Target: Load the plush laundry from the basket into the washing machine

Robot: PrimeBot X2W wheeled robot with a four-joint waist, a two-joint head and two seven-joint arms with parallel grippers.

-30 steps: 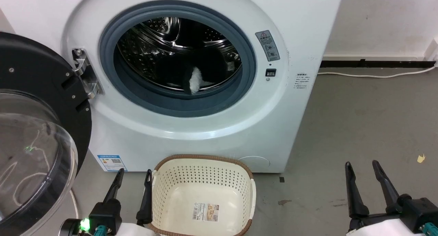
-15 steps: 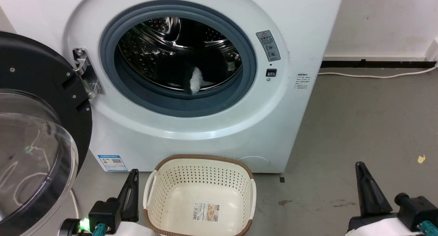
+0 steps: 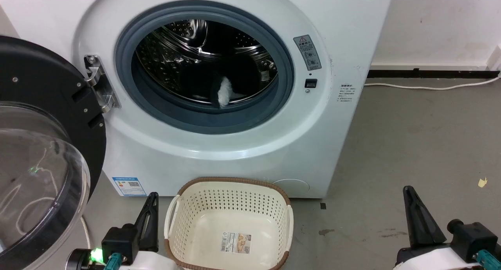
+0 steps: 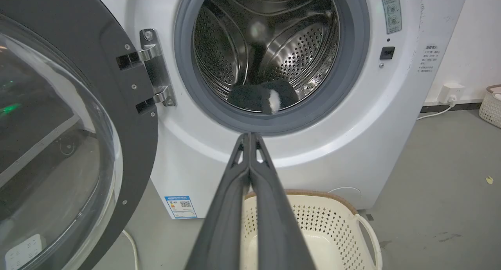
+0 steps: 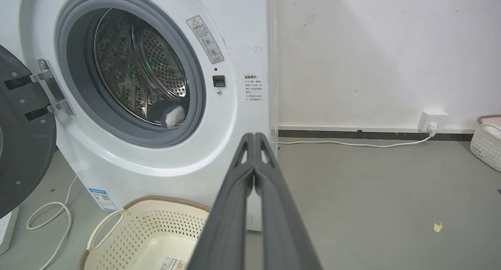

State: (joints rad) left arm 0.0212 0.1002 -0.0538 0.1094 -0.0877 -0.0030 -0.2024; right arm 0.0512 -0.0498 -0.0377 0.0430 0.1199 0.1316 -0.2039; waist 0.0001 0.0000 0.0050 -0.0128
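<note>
Left gripper (image 3: 152, 197) and right gripper (image 3: 408, 191) sit closed and empty; I confirm the plush laundry (image 3: 224, 92) lies fully behind the door ring (image 3: 203, 123).

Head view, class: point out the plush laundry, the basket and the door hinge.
plush laundry (image 3: 224, 94), head view, white furry patch.
basket (image 3: 231, 180), head view, brown back rim.
door hinge (image 3: 98, 84), head view, metal bracket.

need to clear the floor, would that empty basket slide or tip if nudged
Probably slides easily: the basket looks like thin perforated plastic with nothing but a sticker inside, so light. Unlikely to tip, being wide and low.
</note>
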